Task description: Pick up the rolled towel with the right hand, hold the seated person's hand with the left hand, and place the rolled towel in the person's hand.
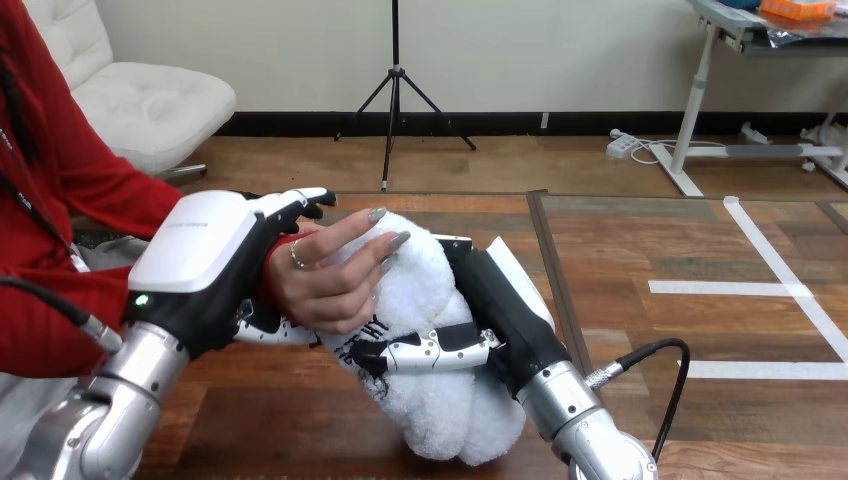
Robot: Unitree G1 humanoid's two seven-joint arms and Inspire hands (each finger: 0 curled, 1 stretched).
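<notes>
**Towel's basically in the palm, just needs letting go**

Right hand (505, 310) is curled round the rolled towel (425, 290). The towel's long axis slants up-left, under the person's hand (330, 280) resting on it. Left hand (195, 250) is opening round the person's wrist (274, 264).

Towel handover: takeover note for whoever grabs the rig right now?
Left hand: opening round the person's wrist.
Right hand: shut on the towel, thumb across it.
Person's hand: lies on the towel, fingers over its top.
Done: towel picked up, wrist held, towel brought to the person's hand.
Left: right hand lets go once the person grips.
</notes>
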